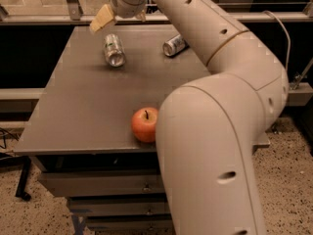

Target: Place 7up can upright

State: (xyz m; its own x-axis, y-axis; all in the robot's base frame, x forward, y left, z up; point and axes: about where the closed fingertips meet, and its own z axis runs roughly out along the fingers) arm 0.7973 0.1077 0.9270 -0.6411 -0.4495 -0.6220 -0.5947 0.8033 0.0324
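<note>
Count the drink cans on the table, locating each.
2. The 7up can lies on its side far left, near the gripper; the darker can lies far centre beside the arm, which may hide others.
</note>
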